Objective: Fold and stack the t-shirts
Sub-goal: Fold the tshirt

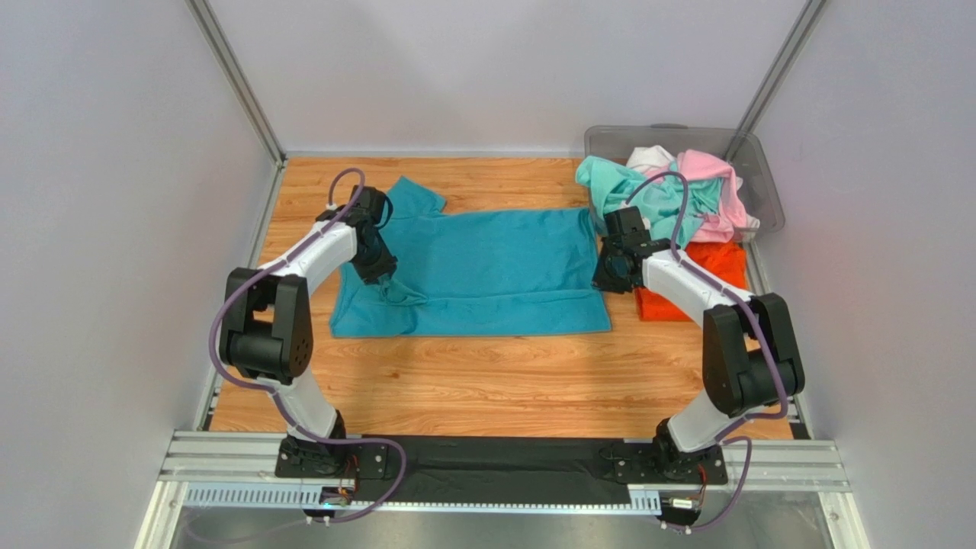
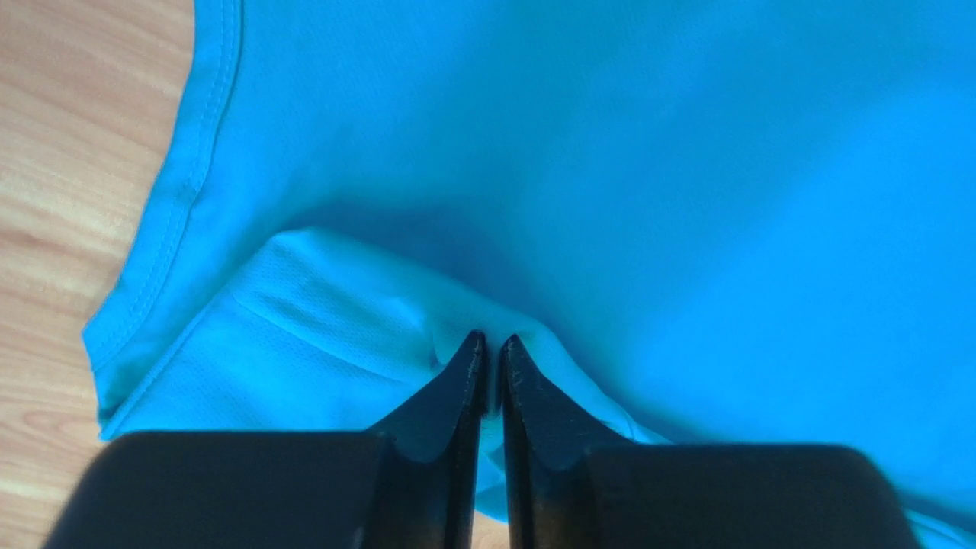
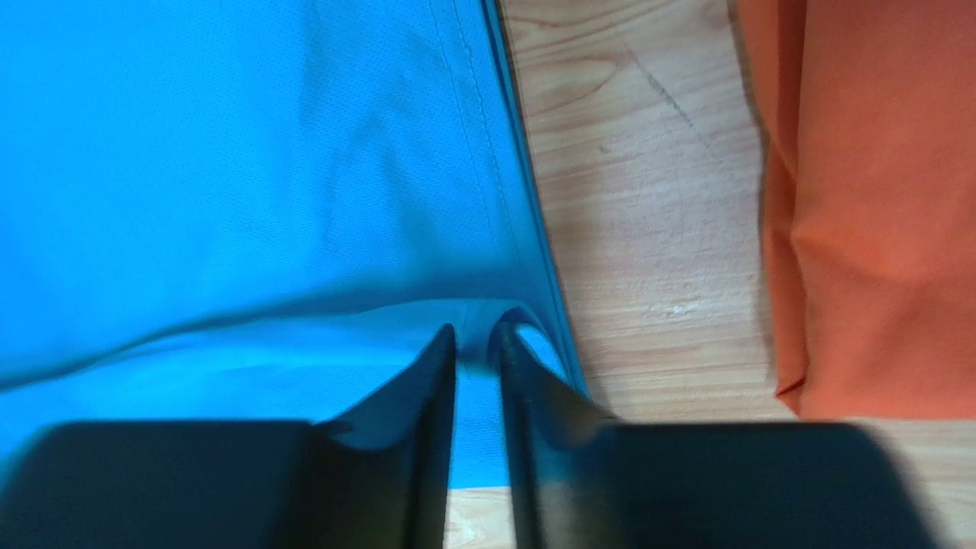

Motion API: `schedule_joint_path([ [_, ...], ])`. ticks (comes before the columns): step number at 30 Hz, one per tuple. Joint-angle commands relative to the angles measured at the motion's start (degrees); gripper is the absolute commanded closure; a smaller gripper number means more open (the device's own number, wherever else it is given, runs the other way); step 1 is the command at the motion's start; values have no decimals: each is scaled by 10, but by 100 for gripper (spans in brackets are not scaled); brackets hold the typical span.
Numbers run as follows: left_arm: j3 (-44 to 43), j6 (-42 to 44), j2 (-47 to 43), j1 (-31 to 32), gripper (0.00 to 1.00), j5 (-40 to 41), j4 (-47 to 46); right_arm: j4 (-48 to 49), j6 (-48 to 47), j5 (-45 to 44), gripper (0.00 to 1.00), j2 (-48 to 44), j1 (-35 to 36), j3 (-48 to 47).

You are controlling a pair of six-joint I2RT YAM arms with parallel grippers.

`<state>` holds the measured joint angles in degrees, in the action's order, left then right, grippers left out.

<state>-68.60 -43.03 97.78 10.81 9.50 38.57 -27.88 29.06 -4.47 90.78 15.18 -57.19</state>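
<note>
A teal-blue t-shirt [image 1: 481, 269] lies spread flat across the middle of the wooden table, its near half partly folded, one sleeve pointing to the far left. My left gripper [image 1: 384, 275] is at its near-left part; in the left wrist view the gripper [image 2: 490, 341] is shut on a raised pucker of the teal cloth [image 2: 687, 172]. My right gripper [image 1: 605, 275] is at the shirt's right hem; in the right wrist view it [image 3: 472, 332] pinches a fold of the teal cloth [image 3: 229, 172] with a narrow gap between the jaws.
An orange t-shirt [image 1: 727, 261] lies folded just right of the teal one, also seen as orange cloth [image 3: 882, 206]. A grey bin [image 1: 687, 129] at the back right holds mint-green [image 1: 624, 189], pink [image 1: 710, 183] and white [image 1: 650, 154] shirts spilling over its edge. Walls enclose the table [image 1: 458, 378].
</note>
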Motion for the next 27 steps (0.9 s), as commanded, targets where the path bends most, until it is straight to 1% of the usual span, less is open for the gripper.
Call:
schedule_joint_path([
  [1,-36,13,10,-21,49,-11,4,15,-10,-31,75,3,-2,-37],
  [2,-46,15,8,-22,25,-11,6,14,-12,-28,68,-3,-2,-38],
  [3,-50,22,4,-22,1,-8,9,12,-14,-24,63,-13,-2,-32],
  [5,-48,25,-19,-23,0,-8,12,15,-18,-12,58,-47,0,-18],
  [6,-43,27,-30,-22,0,-12,12,15,-20,-5,49,-60,2,-4],
  [8,-15,25,-68,-22,0,-20,8,15,-25,11,45,-100,8,10],
  [9,-1,27,-96,-22,0,-33,5,16,-26,33,32,-113,13,29],
  [10,31,25,-110,-22,0,-36,-3,21,-28,40,24,-125,22,38],
  [11,49,25,-122,-22,0,-43,-8,25,-29,64,10,-146,28,50],
  [12,66,24,-148,-22,0,-49,-14,29,-28,81,0,-153,41,59],
  [16,179,14,-205,-23,0,-86,-72,50,-20,101,0,-162,82,88],
  [18,203,11,-215,-23,0,-84,-104,64,-23,97,0,-142,97,88],
  [20,211,15,-204,-24,0,-88,-116,72,-24,99,0,-118,99,81],
  [22,209,14,-174,-25,0,-83,-127,92,-25,100,0,-78,99,76],
  [24,216,10,-146,-29,0,-104,-135,105,-33,98,0,-32,99,68],
  [27,241,4,-134,-33,0,-113,-144,105,-30,100,0,1,102,65],
])
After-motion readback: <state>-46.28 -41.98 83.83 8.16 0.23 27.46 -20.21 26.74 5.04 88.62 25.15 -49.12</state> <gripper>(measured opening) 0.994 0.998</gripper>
